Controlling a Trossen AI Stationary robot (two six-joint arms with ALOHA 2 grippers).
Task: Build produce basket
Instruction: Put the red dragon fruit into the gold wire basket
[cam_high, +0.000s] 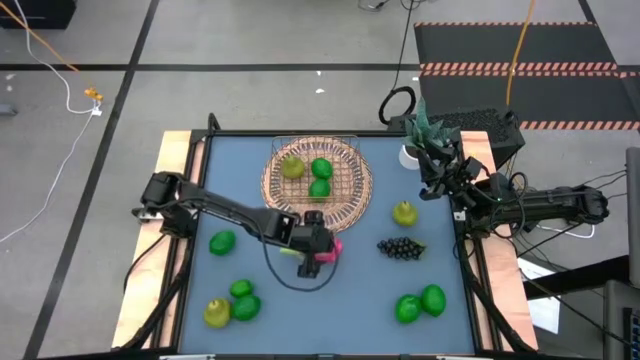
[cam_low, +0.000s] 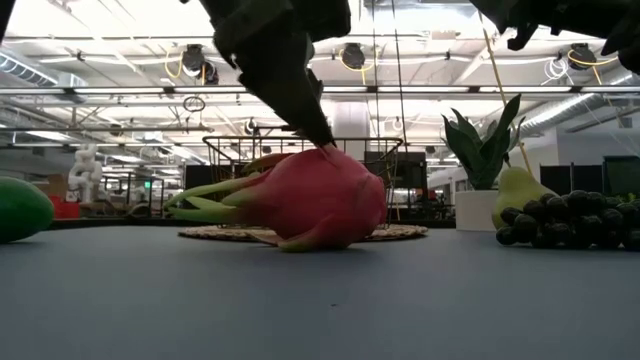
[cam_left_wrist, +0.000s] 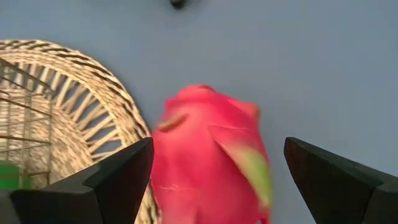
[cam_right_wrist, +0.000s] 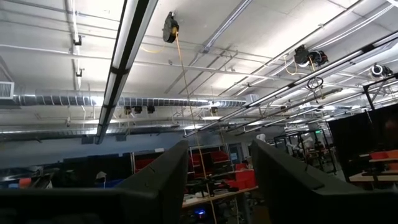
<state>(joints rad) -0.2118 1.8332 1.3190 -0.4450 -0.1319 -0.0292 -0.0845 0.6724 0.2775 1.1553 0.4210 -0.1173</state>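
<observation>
The pink dragon fruit (cam_left_wrist: 208, 155) lies on its side on the blue table, just in front of the wicker basket (cam_high: 318, 180). My left gripper (cam_high: 322, 248) is open and comes down over it, with one finger on each side of the fruit (cam_low: 300, 200). The basket (cam_left_wrist: 81, 106) holds two round green fruits (cam_high: 321, 170) and a pear (cam_high: 291, 167). My right gripper (cam_right_wrist: 217, 162) is open and holds nothing. It is raised at the table's right edge (cam_high: 440, 165) and points up at the ceiling. My left gripper straddles the dragon fruit, slanting down from the table's left. One fingertip (cam_low: 322, 138) stands right at the fruit's upper side (cam_low: 338, 158); whether it touches I cannot tell. The other finger (cam_left_wrist: 329, 180) stands apart from the fruit, which rests on the table.
Loose on the table are green fruits (cam_high: 222, 241) (cam_high: 245, 302), a pear (cam_high: 217, 314) at the near left, a pear (cam_high: 405, 213), a grape bunch (cam_high: 401, 248) and two green fruits (cam_high: 420, 304) on the right. A potted plant (cam_high: 415, 140) stands at the far right corner.
</observation>
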